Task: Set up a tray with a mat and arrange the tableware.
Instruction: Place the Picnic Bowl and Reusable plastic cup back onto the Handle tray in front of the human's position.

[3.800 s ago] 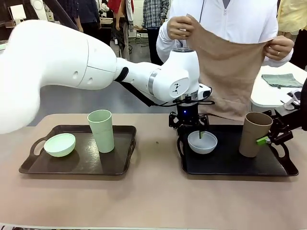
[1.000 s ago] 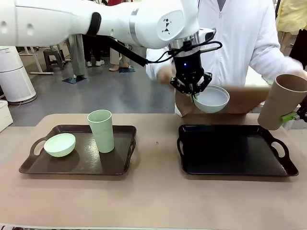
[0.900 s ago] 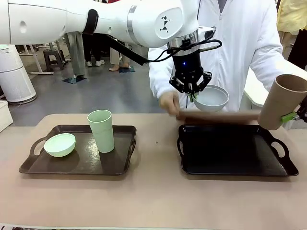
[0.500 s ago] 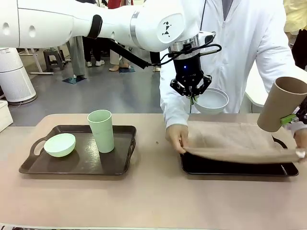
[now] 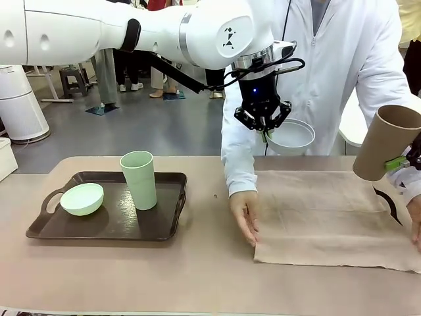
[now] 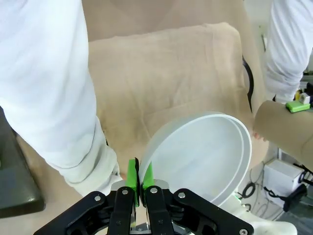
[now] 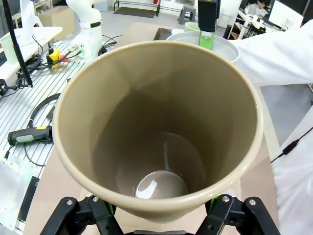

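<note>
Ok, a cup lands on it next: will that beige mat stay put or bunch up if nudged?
Likely floppy: the mat is thin creased cloth draped over the tray. Probably light and apt to bunch or slide when pushed; the person's hand rests at its edge, seemingly smoothing it.

The front camera sits on the robot's side, facing across the worktop [image 5: 197,276] toward the person [image 5: 342,59] at the far edge. The left wrist camera looks steeply down past its fingers [image 6: 131,172] and the nearby pale bowl [image 6: 205,156] onto the mat [image 6: 171,73]. The right wrist camera stares into the brown cup [image 7: 161,137] at close range. All three views share the pale bowl and the brown cup.
</note>
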Tool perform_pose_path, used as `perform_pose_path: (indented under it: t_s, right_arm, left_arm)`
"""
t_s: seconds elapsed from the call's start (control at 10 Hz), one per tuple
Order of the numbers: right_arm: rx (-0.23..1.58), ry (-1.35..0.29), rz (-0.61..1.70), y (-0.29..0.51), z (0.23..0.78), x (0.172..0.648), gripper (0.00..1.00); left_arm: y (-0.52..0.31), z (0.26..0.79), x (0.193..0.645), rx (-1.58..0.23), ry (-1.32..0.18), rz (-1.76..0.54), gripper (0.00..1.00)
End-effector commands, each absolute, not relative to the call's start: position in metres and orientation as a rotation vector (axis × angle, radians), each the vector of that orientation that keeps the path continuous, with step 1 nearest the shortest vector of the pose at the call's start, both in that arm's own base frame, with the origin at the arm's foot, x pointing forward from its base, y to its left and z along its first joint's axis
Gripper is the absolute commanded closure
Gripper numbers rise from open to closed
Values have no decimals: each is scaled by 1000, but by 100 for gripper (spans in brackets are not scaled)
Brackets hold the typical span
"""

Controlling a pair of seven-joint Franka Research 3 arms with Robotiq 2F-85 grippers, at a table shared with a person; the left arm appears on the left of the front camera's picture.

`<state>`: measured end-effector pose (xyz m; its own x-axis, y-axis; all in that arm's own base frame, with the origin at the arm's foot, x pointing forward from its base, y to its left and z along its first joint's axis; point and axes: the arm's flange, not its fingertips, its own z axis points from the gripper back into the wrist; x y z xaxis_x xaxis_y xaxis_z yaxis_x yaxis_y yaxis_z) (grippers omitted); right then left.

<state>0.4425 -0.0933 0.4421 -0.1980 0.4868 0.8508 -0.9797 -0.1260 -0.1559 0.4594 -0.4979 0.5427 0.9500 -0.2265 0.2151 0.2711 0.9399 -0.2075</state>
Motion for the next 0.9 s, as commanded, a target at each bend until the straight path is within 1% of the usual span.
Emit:
perform_pose_path:
  t_s: [0.0,0.8]
  right_arm:
    - [773,-914,1612,-93,444,446,100]
    - [773,-914,1612,-93,444,446,100]
  left_arm:
    - [-497,544,460,-234,-196,-263,100]
    - [-497,544,460,-234,-196,-263,100]
